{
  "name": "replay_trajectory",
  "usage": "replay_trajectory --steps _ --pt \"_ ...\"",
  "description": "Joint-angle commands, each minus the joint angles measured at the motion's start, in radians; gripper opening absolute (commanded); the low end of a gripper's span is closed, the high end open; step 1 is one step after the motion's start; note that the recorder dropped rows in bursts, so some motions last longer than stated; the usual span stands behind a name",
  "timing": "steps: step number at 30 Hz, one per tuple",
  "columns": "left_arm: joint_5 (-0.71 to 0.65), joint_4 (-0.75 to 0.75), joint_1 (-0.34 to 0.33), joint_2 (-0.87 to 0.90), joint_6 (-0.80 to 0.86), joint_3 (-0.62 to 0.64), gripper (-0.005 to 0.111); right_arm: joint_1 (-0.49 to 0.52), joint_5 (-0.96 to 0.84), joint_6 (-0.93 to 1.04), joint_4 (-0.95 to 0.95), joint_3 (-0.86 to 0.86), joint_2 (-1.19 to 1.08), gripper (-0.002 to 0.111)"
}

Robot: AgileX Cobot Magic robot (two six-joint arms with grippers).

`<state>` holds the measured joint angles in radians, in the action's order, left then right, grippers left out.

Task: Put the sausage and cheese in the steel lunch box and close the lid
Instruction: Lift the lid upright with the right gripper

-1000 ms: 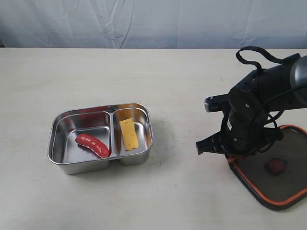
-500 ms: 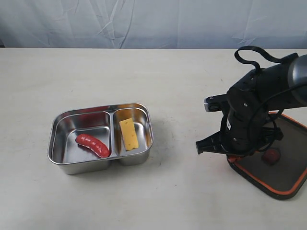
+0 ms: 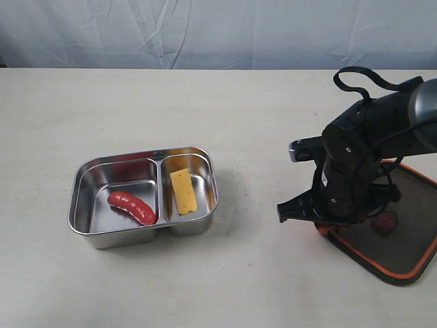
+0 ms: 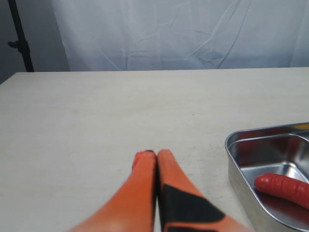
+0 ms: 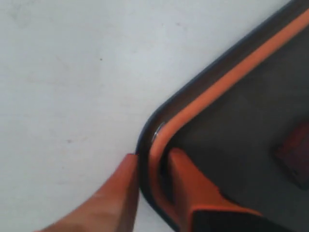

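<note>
Orange left gripper (image 4: 152, 153) pressed closed, empty, above table (image 4: 87, 111); only its wrist view shows it. Steel lunch box (image 3: 123, 239) uncovered: sausage (image 3: 132, 207) in left compartment, cheese (image 3: 182, 191) in right. Well right, black arm (image 3: 355, 164) has right gripper (image 5: 149, 157) down at lid corner. Wrist view shows fingers (image 5: 193, 193) straddling lid (image 3: 403, 253) corner rim; clamped or not, we cannot tell. Lid cut off at frame edge.
</note>
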<state>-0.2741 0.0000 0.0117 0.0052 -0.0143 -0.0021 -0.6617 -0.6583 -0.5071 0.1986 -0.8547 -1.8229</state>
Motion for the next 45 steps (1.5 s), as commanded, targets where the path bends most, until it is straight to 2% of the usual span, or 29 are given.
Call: replay_trajectory --steps 1,3,5,8,9,10,16,27,37,45 --pt "0.013 0.0 0.0 -0.005 -0.002 0.002 0.0 0.003 0.008 0.011 -0.05 0.012 -0.03 0.057" --pt "0.013 0.0 0.0 -0.005 -0.002 0.002 0.0 0.003 0.008 0.011 -0.052 0.012 -0.036 0.057" --pt "0.013 0.0 0.0 -0.005 -0.002 0.002 0.0 0.003 0.014 0.011 -0.052 0.012 -0.04 0.05" --pt "0.013 0.0 0.0 -0.005 -0.002 0.002 0.0 0.003 0.018 0.011 -0.054 0.012 -0.042 0.021" --pt "0.013 0.0 0.0 -0.005 -0.002 0.002 0.0 0.003 0.018 0.011 -0.047 0.012 -0.042 0.005" --pt "0.013 0.0 0.0 -0.005 -0.002 0.002 0.0 0.003 0.018 0.011 -0.047 0.012 -0.042 0.0" --pt "0.013 0.0 0.0 -0.005 -0.002 0.002 0.0 0.003 -0.02 0.043 -0.053 0.012 0.01 0.0" --pt "0.013 0.0 0.0 -0.005 -0.002 0.002 0.0 -0.038 -0.073 0.064 -0.052 0.012 0.415 0.0" --pt "0.013 0.0 0.0 -0.005 -0.002 0.002 0.0 -0.038 -0.161 0.094 -0.056 0.012 0.619 0.0" --pt "0.013 0.0 0.0 -0.005 -0.002 0.002 0.0 -0.038 -0.204 0.242 -0.217 0.012 0.752 0.0"
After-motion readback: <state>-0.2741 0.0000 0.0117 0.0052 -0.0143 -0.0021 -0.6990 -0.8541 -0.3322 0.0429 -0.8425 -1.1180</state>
